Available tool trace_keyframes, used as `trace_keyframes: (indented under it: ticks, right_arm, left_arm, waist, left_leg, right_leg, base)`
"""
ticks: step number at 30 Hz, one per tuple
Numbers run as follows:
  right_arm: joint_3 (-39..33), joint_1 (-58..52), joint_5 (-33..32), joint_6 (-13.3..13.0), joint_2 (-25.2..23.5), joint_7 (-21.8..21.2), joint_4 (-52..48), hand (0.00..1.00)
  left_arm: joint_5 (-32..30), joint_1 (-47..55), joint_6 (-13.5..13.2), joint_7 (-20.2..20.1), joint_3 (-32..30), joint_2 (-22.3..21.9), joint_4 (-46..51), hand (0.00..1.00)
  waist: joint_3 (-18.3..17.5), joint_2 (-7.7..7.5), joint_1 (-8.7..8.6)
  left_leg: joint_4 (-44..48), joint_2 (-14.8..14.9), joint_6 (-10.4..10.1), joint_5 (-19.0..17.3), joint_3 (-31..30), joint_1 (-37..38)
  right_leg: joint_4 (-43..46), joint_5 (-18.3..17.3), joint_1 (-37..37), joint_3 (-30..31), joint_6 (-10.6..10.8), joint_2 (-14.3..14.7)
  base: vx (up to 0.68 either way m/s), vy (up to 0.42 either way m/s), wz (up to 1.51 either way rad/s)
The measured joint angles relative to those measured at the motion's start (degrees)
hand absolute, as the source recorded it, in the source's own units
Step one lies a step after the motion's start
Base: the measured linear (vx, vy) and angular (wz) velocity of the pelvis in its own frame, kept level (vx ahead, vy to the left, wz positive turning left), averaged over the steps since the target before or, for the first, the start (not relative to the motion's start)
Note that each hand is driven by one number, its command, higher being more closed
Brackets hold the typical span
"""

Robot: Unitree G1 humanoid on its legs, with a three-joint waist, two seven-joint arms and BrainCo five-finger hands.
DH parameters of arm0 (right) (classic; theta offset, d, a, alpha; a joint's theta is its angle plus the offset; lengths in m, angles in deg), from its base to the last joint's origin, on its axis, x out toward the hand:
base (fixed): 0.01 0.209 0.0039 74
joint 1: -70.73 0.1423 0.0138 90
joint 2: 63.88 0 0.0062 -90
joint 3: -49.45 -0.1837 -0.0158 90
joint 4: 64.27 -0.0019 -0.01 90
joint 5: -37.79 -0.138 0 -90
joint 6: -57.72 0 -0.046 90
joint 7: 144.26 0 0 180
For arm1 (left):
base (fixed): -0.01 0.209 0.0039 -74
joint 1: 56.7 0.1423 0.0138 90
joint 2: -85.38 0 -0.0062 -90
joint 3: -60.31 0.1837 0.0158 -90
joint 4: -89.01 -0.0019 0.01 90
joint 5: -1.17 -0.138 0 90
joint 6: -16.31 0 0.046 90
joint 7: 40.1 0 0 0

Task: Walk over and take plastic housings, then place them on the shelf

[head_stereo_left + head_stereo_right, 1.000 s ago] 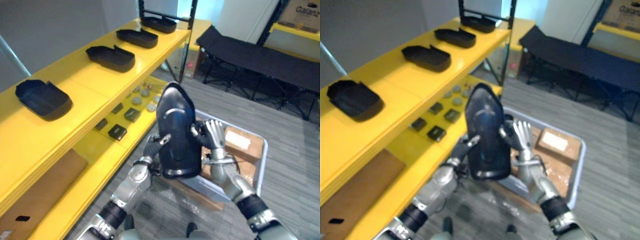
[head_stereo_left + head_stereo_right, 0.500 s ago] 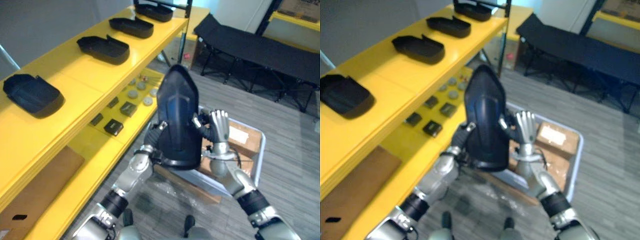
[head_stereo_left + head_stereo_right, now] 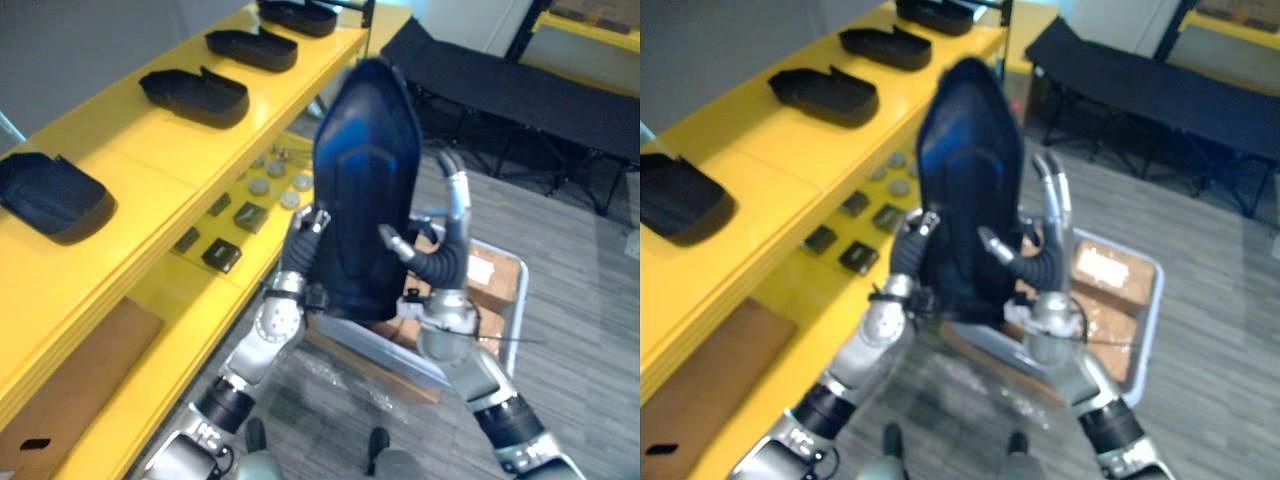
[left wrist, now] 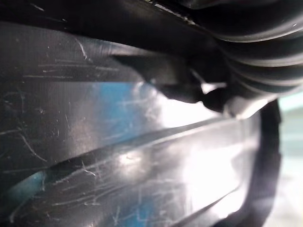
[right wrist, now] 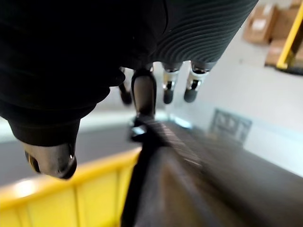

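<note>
"Left eye view: where is the load, and what holds it?"

"One dark plastic housing (image 3: 365, 180) stands upright between both robot hands, above the grey crate (image 3: 517, 300) and just beside the yellow shelf (image 3: 160, 170). The right robot hand (image 3: 443, 262) is opening at its right rim. The left robot hand (image 3: 300, 250) meets the lower left rim, but most of it is hidden behind the part, so its grip cannot be told."

"Room for placement?"

"Bare top tier shows between the nearest shelved housing (image 3: 50, 195) and the second shelved housing (image 3: 195, 95). That is judged the likeliest slot. The tier's front edge lies between the load and the slot."

"Right eye view?"

"Same scene. Small dark parts (image 3: 855, 258) lie on the lower tier, beneath the likely path."

"Left wrist view?"

"It shows the housing's scratched, glossy wall at very close range, with the ribbed cover beside it. Contact is evident, but the form of the grip is not readable."

"Right wrist view?"

"Fingers (image 5: 143, 90) run straight along the rim and the thumb (image 5: 49, 158) stands apart. This is an opening hand, not a wrap."

"Hazards?"

"The hold appears to rely on the left hand at the left rim. Uneven arm travel or eased pressure could let the part slip or tip into the crate. Lowering too early could catch the shelf edge. Setting it off-centre could knock a neighbouring housing."
</note>
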Motion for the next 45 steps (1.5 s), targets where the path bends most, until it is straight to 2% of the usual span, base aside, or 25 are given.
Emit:
trace_keyframes:
  ticks: [2,3,4,5,8,10,12,14,15,17,19,21,24,27,29,32,35,37,39,42,44,45]
  right_arm:
    - [-3.2,-1.5,-3.3,-1.0,-0.6,-1.7,-1.8,0.00]
    - [-4.5,-1.6,-5.2,-2.0,-1.0,-2.9,-2.6,0.00]
    - [-5.1,-1.6,-6.2,-2.0,-1.1,-3.6,-3.3,0.00]
    - [-7.6,-1.6,-9.0,-2.0,-2.0,-4.4,-4.2,0.00]
    - [-12.0,-1.6,-15.2,-1.6,-3.1,-5.8,-4.2,0.00]
    - [-13.4,-1.6,-17.8,-1.4,-3.2,-6.3,-4.2,0.00]
    - [-14.5,-1.6,-22.0,-1.5,-3.2,-8.6,-4.2,0.00]
    - [-15.7,-1.7,-26.9,-1.5,-3.4,-12.0,-4.2,0.00]
    - [-16.1,-2.0,-28.5,-1.4,-3.5,-13.3,-4.2,0.00]
    - [-18.3,-5.4,-37.4,-1.4,-4.7,-19.5,-4.2,0.00]
    - [-20.9,-10.4,-44.5,-1.2,-7.1,-23.5,-3.8,0.00]
    - [-23.2,-14.9,-49.3,0.5,-9.7,-26.2,-2.1,0.00]
    - [-25.5,-23.1,-51.6,2.9,-14.1,-27.3,3.7,0.00]
    - [-26.0,-29.6,-52.9,3.3,-17.8,-29.4,7.9,0.00]
    - [-26.6,-30.8,-52.9,3.5,-18.1,-31.5,9.9,0.00]
    - [-26.5,-30.8,-52.8,3.4,-18.1,-34.8,11.5,0.00]
    - [-26.0,-28.8,-54.8,4.7,-17.7,-40.0,12.0,0.00]
    - [-24.9,-27.5,-56.1,4.7,-17.5,-41.3,12.0,0.00]
    - [-22.2,-23.5,-57.5,4.7,-16.5,-43.1,12.5,0.00]
    - [-16.5,-17.8,-57.7,4.7,-15.4,-43.5,14.4,0.00]
    - [-10.6,-13.0,-57.5,4.8,-14.8,-43.4,17.5,0.00]
    - [-9.3,-12.1,-57.5,4.8,-15.0,-43.4,18.0,0.00]
  left_arm:
    - [-2.5,0.5,-3.3,1.5,-1.0,-1.3,3.7,1.00]
    - [-5.1,0.5,-4.2,2.8,-1.8,-2.1,4.5,1.00]
    - [-5.9,0.5,-4.5,3.4,-2.1,-2.3,4.6,1.00]
    - [-8.7,0.6,-4.7,5.8,-2.7,-2.8,4.7,1.00]
    - [-15.8,1.5,-4.4,10.6,-4.9,-3.1,4.7,1.00]
    - [-19.3,2.3,-3.1,13.4,-6.3,-3.2,4.7,1.00]
    - [-24.0,2.7,-0.8,16.4,-7.5,-3.8,4.6,1.00]
    - [-26.5,3.0,-0.4,17.2,-8.2,-3.8,3.8,1.00]
    - [-27.1,3.4,-0.4,17.2,-8.7,-3.8,3.6,1.00]
    - [-28.0,6.2,-0.4,18.1,-10.4,-3.8,2.6,1.00]
    - [-29.9,9.9,-0.5,19.3,-13.1,-3.7,1.3,1.00]
    - [-30.3,13.7,-0.6,20.2,-15.5,-3.7,0.1,1.00]
    - [-30.7,20.8,-1.3,21.7,-18.6,-3.8,0.1,1.00]
    - [-30.2,26.6,-3.7,21.7,-20.6,-3.9,0.8,1.00]
    - [-28.0,28.7,-5.4,21.6,-21.1,-3.9,1.4,1.00]
    - [-26.5,30.3,-6.4,21.3,-23.2,-4.0,4.1,1.00]
    - [-26.4,31.4,-7.5,21.0,-27.3,-4.1,9.0,1.00]
    - [-26.4,31.7,-7.6,21.1,-29.2,-4.1,11.1,1.00]
    - [-26.4,32.6,-7.6,21.7,-32.6,-4.6,14.1,1.00]
    - [-26.6,33.7,-7.1,21.6,-35.4,-6.2,17.1,1.00]
    - [-26.7,35.1,-6.1,21.5,-37.2,-6.8,18.7,1.00]
    - [-26.7,35.5,-5.8,21.5,-37.8,-6.8,19.2,1.00]
  waist:
    - [0.0,0.03,-0.14]
    - [-0.1,0.10,-0.26]
    - [-0.2,0.20,-0.33]
    - [-0.3,0.36,-0.41]
    - [-0.5,0.42,-0.82]
    - [-0.7,0.51,-1.30]
    - [-1.0,0.79,-1.51]
    - [-1.6,1.13,-1.54]
    - [-1.9,1.25,-1.58]
    - [-3.4,1.70,-1.56]
    - [-3.8,2.04,-1.60]
    - [-4.0,2.23,-1.79]
    - [-4.1,2.22,-2.03]
    - [-4.1,2.26,-2.55]
    - [-4.6,2.22,-2.60]
    - [-6.2,2.06,-2.56]
    - [-6.5,2.05,-0.81]
    - [-6.6,2.09,-0.11]
    - [-6.6,2.18,1.88]
    - [-6.7,2.24,3.24]
    - [-7.4,2.27,5.91]
    - [-7.4,2.25,6.50]
  left_leg:
    - [-0.7,-0.1,-0.1,0.1,0.1,0.6]
    - [-0.7,-0.1,-0.1,0.1,0.1,0.9]
    - [-0.7,-0.1,-0.1,0.1,0.1,1.0]
    - [-0.8,-0.1,-0.2,0.1,0.1,1.3]
    - [-0.8,-0.1,-0.2,0.2,0.2,1.7]
    - [-0.8,-0.1,-0.2,0.2,0.3,1.8]
    - [-0.8,-0.1,-0.3,0.3,0.3,1.8]
    - [-0.8,-0.1,-0.3,0.3,0.3,1.8]
    - [-0.9,-0.1,-0.3,0.3,0.3,1.8]
    - [-1.1,0.0,-0.3,0.3,0.3,1.8]
    - [-1.2,0.0,-0.3,0.3,0.4,1.8]
    - [-1.2,0.1,-0.3,0.2,0.9,1.8]
    - [-1.3,0.2,-0.3,0.1,2.0,1.6]
    - [-1.3,0.3,-0.3,-0.1,2.5,1.6]
    - [-1.3,0.2,-0.3,-0.2,2.8,1.5]
    - [-1.2,0.1,-0.3,-0.3,1.9,0.7]
    - [-1.2,-0.1,-0.4,-0.2,0.1,0.3]
    - [-1.2,-0.2,-0.4,0.0,-1.5,0.0]
    - [-1.2,-0.6,-0.4,0.4,-3.8,-0.8]
    - [-1.2,-1.4,-0.1,0.9,-7.1,-1.9]
    - [-1.2,-2.1,0.1,1.2,-9.4,-2.5]
    - [-1.2,-2.3,0.1,1.3,-9.9,-2.6]
  right_leg:
    - [0.2,-0.6,0.1,0.0,-0.1,0.0]
    - [0.3,-0.7,0.4,0.0,-0.1,0.0]
    - [0.3,-0.7,0.5,0.0,-0.1,0.0]
    - [0.3,-0.5,0.7,0.1,0.2,0.0]
    - [0.3,-0.4,1.0,0.1,0.4,0.0]
    - [0.2,-0.3,1.1,0.2,0.4,0.0]
    - [0.2,-0.3,1.1,0.3,0.4,0.0]
    - [0.2,-0.2,1.1,0.3,0.4,0.0]
    - [0.2,-0.2,1.1,0.3,0.4,0.0]
    - [-0.1,-0.2,1.2,0.3,0.4,0.0]
    - [-0.4,-0.3,1.2,0.4,0.5,0.1]
    - [-0.6,-0.3,1.1,0.7,0.4,0.1]
    - [-1.6,-0.2,0.6,1.7,0.4,0.4]
    - [-2.4,-0.2,0.5,2.0,0.5,0.4]
    - [-2.6,0.1,0.5,2.2,0.5,0.4]
    - [-3.2,0.6,0.6,1.4,0.5,0.5]
    - [-3.3,0.7,1.5,-0.1,0.7,0.3]
    - [-3.4,0.7,2.5,-2.0,0.7,0.2]
    - [-3.5,0.4,3.3,-4.5,0.7,0.0]
    - [-3.5,0.0,4.8,-7.8,1.0,-0.4]
    - [-3.6,-0.4,5.8,-10.0,0.9,-0.6]
    - [-3.7,-0.6,6.1,-10.9,0.9,-0.7]
  base:
    - [0.00,0.000,0.00]
    - [0.00,0.000,0.00]
    - [0.00,0.000,0.00]
    - [0.00,0.000,0.00]
    - [0.00,-0.001,-0.01]
    - [0.00,0.000,0.00]
    - [0.00,0.000,0.00]
    - [0.00,0.000,0.00]
    - [0.00,0.000,0.00]
    - [0.00,0.000,0.00]
    - [0.00,0.000,0.00]
    - [-0.02,0.002,-0.12]
    - [-0.01,0.002,-0.16]
    - [0.00,0.006,-0.05]
    - [0.02,0.007,-0.06]
    - [0.03,0.001,0.10]
    - [0.02,-0.005,0.24]
    - [0.00,-0.010,0.50]
    - [-0.01,-0.010,0.53]
    - [-0.02,-0.010,0.62]
    - [-0.01,-0.009,0.53]
    - [0.00,-0.027,0.60]
